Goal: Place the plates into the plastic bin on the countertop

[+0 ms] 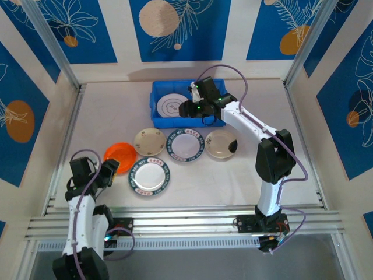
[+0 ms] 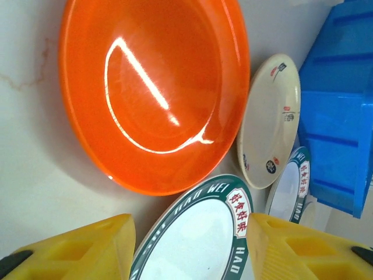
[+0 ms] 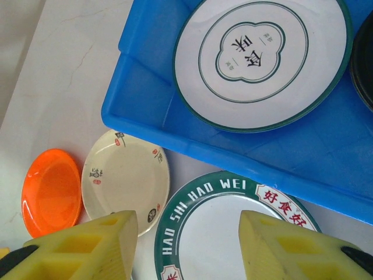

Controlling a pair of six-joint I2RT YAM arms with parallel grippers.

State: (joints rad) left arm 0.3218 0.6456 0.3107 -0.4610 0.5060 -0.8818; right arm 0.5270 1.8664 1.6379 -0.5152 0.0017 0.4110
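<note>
The blue plastic bin [image 1: 158, 92] stands at the back of the countertop [image 1: 105, 116] and holds a white plate with a green motif [image 1: 171, 107]. A black plate [image 3: 365, 58] lies beside it in the bin [image 3: 245, 146]. My right gripper [image 1: 195, 109] hovers open and empty over the bin's front wall, above a green-rimmed plate [image 3: 233, 227]. An orange plate [image 1: 119, 156], a cream plate [image 1: 150, 142], a green-rimmed plate [image 1: 185, 144] and another cream plate [image 1: 221, 143] lie in a row. A second green-rimmed plate [image 1: 149, 177] lies nearer. My left gripper [image 2: 192, 251] stands open to the left of it, beside the orange plate [image 2: 154, 87].
Aluminium rails [image 1: 175, 221] run along the near edge and up both sides [image 1: 64, 140]. Blue floral panels [image 1: 64, 29] wall in the back. Bare countertop lies right of the plates [image 1: 274, 116] and left of the bin.
</note>
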